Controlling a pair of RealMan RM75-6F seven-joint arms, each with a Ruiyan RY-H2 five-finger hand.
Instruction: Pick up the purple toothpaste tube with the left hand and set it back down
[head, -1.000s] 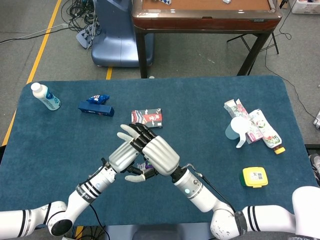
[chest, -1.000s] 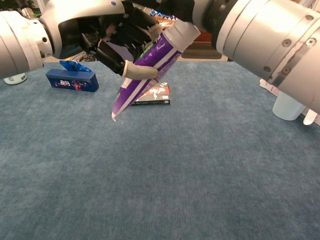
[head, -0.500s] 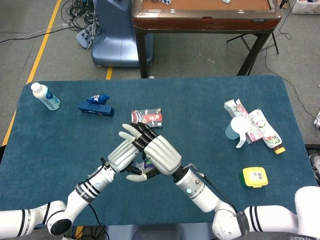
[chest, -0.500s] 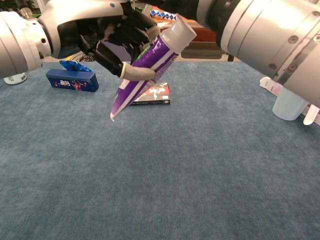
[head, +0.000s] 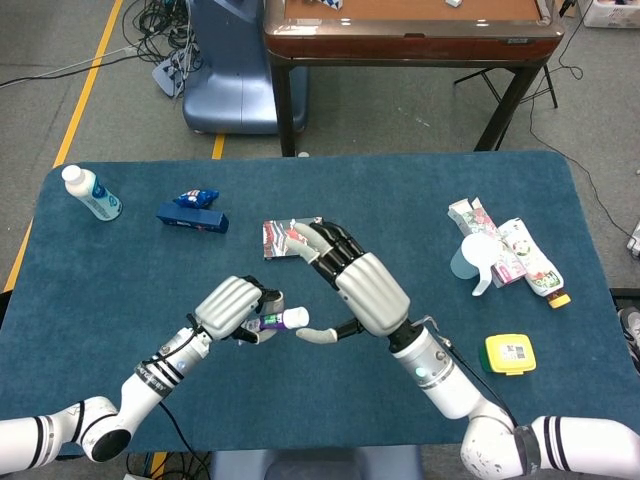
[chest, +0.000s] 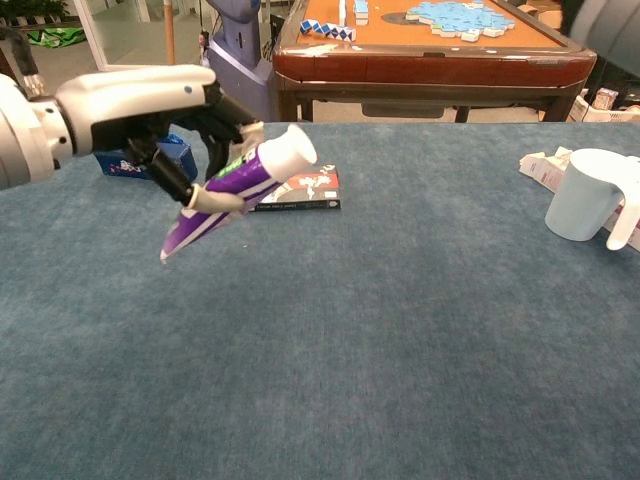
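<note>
The purple toothpaste tube (chest: 222, 190) with its white cap (chest: 295, 148) hangs tilted above the blue tablecloth, cap end up and to the right. My left hand (chest: 150, 110) grips it around the middle. From the head view, the left hand (head: 235, 308) covers most of the tube (head: 268, 322), and only the cap end pokes out to the right. My right hand (head: 358, 288) hovers just right of the cap with fingers stretched out and nothing in it. The chest view does not show the right hand.
A blue box (head: 192, 217), a white bottle (head: 92, 193) and a red-and-black booklet (head: 285, 232) lie behind the hands. At the right are a pale cup (chest: 580, 205), flowered packets (head: 520, 250) and a yellow box (head: 510, 353). A brown table (head: 410, 40) stands beyond.
My right hand has drawn away to the right, its fingers still spread. The left hand, still holding the tube, has shifted left and lower.
</note>
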